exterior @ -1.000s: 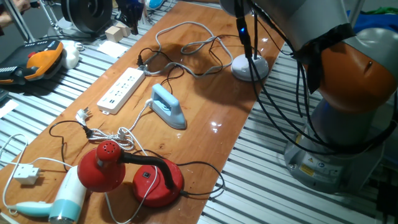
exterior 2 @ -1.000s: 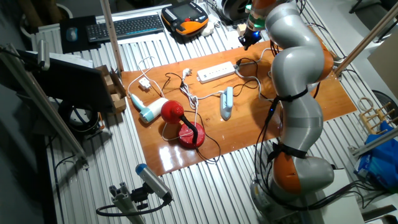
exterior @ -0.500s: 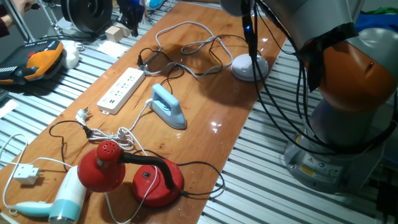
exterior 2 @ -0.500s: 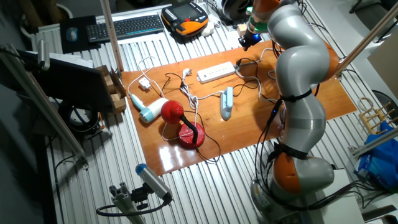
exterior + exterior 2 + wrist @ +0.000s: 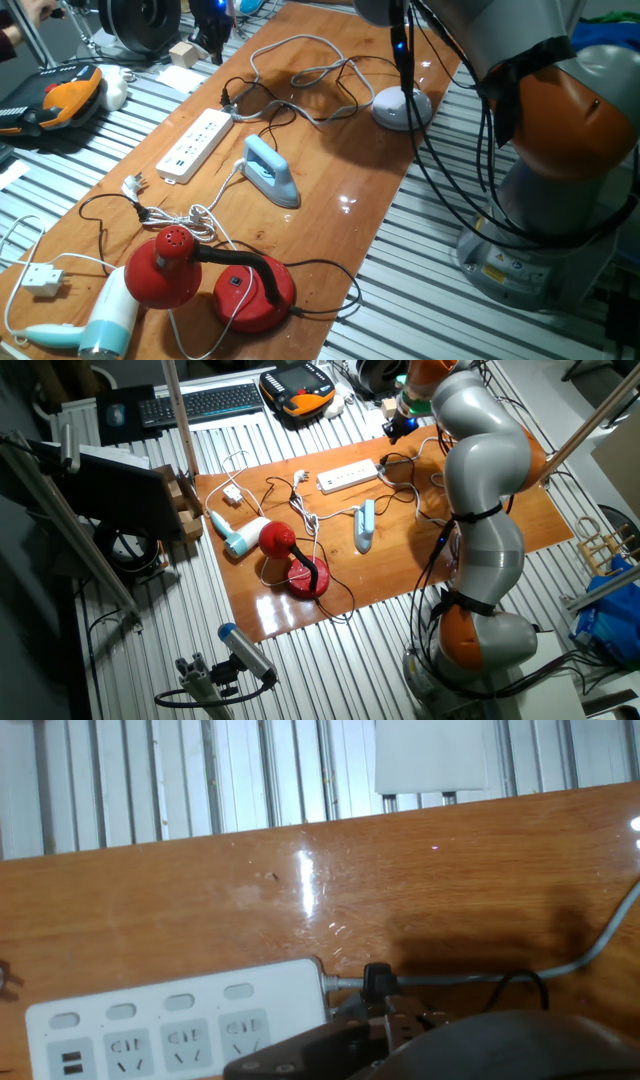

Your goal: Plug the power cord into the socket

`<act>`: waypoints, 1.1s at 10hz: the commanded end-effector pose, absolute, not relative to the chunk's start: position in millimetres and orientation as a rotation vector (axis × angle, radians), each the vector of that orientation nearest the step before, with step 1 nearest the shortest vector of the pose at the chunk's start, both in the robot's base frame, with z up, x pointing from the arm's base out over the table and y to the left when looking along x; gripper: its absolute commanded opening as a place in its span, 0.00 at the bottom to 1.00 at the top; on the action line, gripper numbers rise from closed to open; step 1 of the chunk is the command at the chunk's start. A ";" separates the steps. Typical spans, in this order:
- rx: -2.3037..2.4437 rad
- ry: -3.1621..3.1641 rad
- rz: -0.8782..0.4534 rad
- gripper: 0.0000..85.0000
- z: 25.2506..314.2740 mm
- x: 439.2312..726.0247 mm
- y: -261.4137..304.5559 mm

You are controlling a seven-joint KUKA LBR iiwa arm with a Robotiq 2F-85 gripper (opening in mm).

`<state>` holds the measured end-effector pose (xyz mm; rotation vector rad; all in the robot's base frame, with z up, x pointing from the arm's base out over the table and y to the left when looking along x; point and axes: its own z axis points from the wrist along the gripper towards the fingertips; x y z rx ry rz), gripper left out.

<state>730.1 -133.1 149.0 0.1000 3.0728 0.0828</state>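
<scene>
Power cord (image 5: 262, 128) lies loose on table (image 5: 330, 180), plug end just beside socket (image 5: 195, 145), not inserted. Fingers (image 5: 396, 426) hover above socket's far end, holding nothing visible; opening: cannot tell. Grasp and plugging remain.

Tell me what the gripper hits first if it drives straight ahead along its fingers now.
Probably the cord end of the socket, near the small black plug lying beside it. The gripper is still well above them.
</scene>
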 end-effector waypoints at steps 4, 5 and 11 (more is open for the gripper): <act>0.031 3.053 0.102 0.40 141.7 730.8 -135.4; 0.034 3.047 0.105 0.60 141.9 730.7 -135.5; -0.064 3.058 0.122 0.60 134.5 733.5 -134.1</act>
